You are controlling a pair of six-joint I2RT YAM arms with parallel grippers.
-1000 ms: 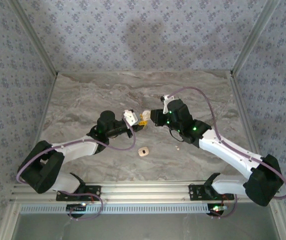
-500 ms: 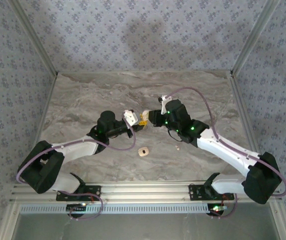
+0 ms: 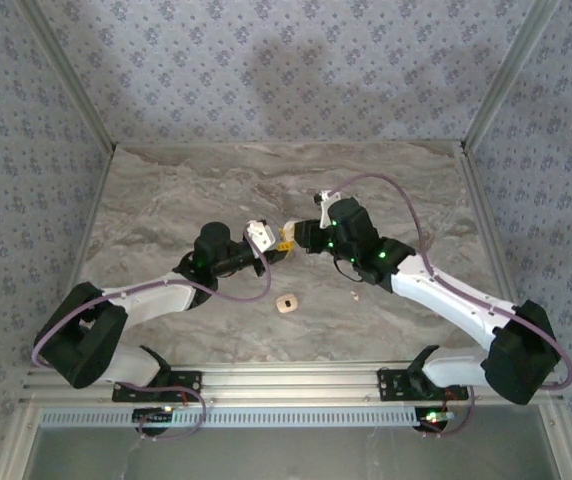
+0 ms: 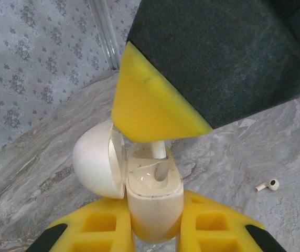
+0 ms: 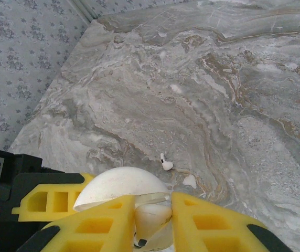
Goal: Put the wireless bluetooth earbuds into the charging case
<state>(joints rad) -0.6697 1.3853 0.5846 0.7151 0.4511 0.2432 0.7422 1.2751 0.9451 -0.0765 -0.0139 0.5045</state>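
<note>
Right gripper [image 5: 153, 205] has edged left, over the case [image 4: 152, 202].
Our left gripper [image 4: 154, 226] clamps the case above the table [image 3: 166, 200] centre, lid open, one earbud [image 4: 159, 148] standing in it. Right jaws are nearly closed; we cannot tell if they grip. Light, slick and brittle, the loose earbud [image 4: 268, 185], near right, wants pinching across its head.

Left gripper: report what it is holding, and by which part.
The left gripper holds the open charging case, clamped by the lower half of its body.
</note>
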